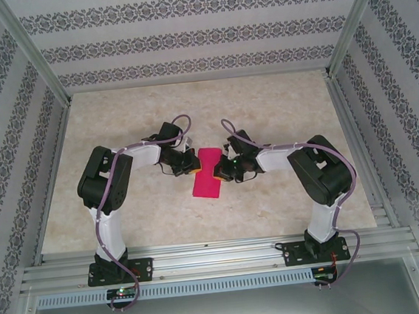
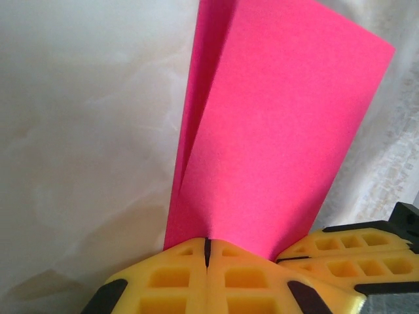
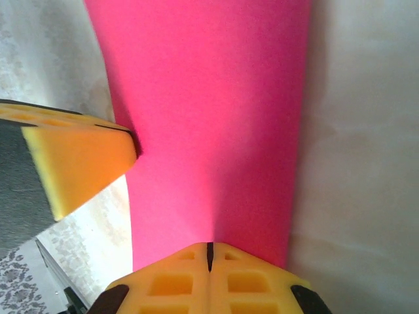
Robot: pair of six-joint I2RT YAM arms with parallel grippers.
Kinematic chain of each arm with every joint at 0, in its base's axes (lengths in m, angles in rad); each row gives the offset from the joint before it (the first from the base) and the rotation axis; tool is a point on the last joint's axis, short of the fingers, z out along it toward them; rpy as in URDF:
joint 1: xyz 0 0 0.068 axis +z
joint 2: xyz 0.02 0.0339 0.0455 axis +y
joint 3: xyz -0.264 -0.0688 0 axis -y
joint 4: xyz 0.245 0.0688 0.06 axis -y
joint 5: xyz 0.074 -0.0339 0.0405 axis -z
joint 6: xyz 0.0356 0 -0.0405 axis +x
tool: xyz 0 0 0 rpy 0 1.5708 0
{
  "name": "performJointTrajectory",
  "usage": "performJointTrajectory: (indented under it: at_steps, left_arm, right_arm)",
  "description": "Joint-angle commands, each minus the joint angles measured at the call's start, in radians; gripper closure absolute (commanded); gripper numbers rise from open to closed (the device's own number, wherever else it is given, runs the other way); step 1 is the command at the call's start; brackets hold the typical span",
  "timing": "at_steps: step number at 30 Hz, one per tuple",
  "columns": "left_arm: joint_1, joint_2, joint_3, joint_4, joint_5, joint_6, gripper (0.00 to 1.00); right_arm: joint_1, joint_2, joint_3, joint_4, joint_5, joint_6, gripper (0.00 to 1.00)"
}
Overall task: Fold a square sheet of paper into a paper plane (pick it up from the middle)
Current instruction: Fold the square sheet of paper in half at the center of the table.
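Beige counter [image 1: 118, 129] | square sheet of paper [image 1: 206, 174] folded once | left jaws, right jaws grip its sides | wings undone

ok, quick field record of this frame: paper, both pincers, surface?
paper: pink sheet, doubled into a narrow rectangle, two layers gaping along one edge
left pincer: shut on the sheet, at its left side
right pincer: shut on the sheet, at its right side
location: mid table, between the arms
plane: not yet formed, no pointed nose
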Motion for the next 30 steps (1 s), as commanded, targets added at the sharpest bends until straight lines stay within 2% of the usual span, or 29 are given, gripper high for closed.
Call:
performJointTrajectory:
  at_steps: [1,9,14,19,25,30]
  left_arm:
    - [-0.019,0.058,-0.033,-0.096,-0.075,0.027,1.00]
    - [-0.020,0.061,-0.031,-0.098,-0.070,0.030,1.00]
    - [-0.020,0.059,-0.032,-0.097,-0.070,0.033,1.00]
    - [-0.019,0.058,-0.032,-0.102,-0.066,0.038,1.00]
    - [-0.019,0.058,-0.030,-0.105,-0.063,0.042,1.00]
    - [-0.020,0.061,-0.030,-0.109,-0.060,0.047,1.00]
  right_arm:
    - [-0.009,0.032,-0.034,-0.005,0.040,-0.042,0.99]
    - [-0.004,0.022,-0.080,-0.014,0.086,-0.066,0.98]
    - [-0.006,-0.066,-0.037,0.051,0.000,-0.034,0.97]
    - [-0.003,-0.114,-0.021,0.087,-0.035,0.001,0.97]
    - [0.012,-0.062,-0.095,0.209,-0.067,0.058,0.97]
    - [0.020,-0.006,-0.148,0.252,-0.062,0.047,0.98]
